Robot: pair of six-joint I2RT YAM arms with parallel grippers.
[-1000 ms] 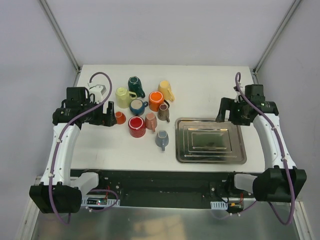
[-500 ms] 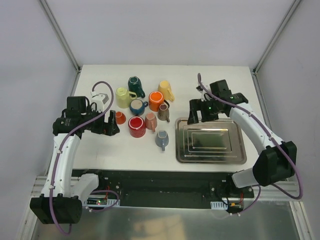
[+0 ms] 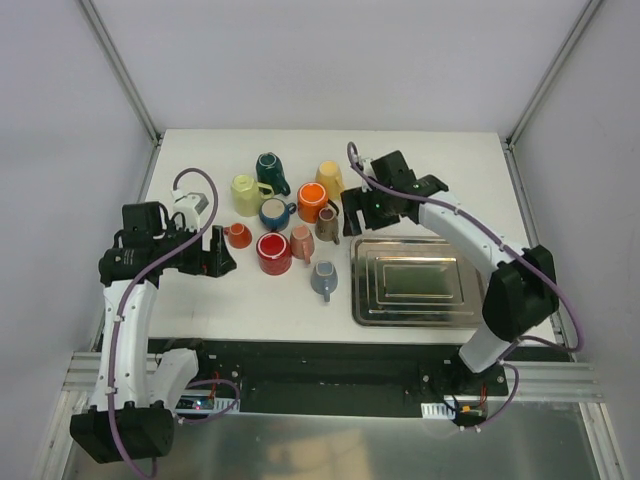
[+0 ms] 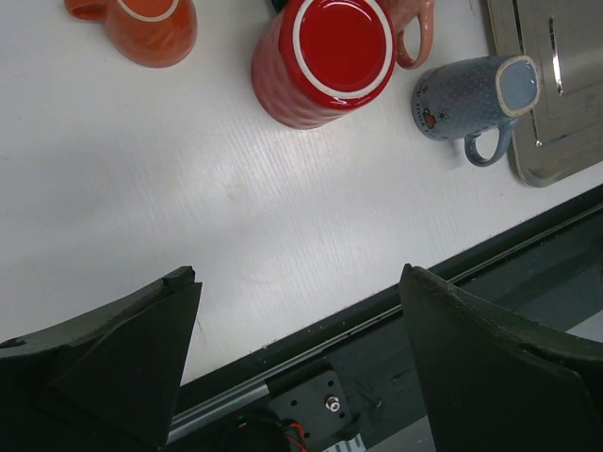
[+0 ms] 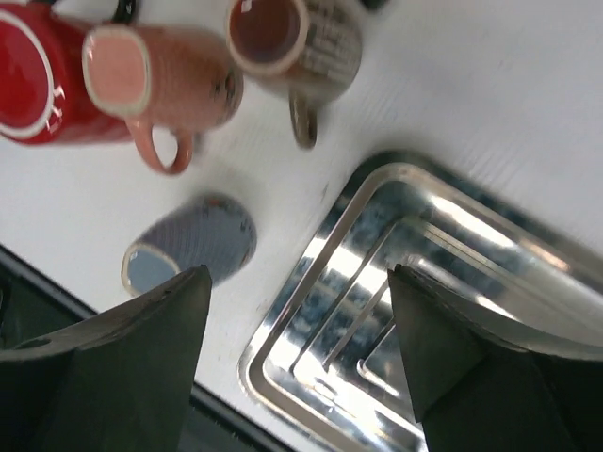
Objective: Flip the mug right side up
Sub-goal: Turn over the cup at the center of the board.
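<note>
Hovering right tool [image 5: 297, 282], jaws apart, beside brown mug [image 5: 311, 42]; careless descent may knock it into neighbouring pink mug [image 5: 160, 80]. Left tool [image 4: 300, 278] apart too.

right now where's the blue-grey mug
In the top view the blue-grey mug sits just left of the metal tray, on the near side of the pink mug.

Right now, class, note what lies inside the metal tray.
Nothing shows in the metal tray: only bare stepped metal. From above, the right arm covers its far right corner; in the wrist view the right fingers hide part of its floor.
</note>
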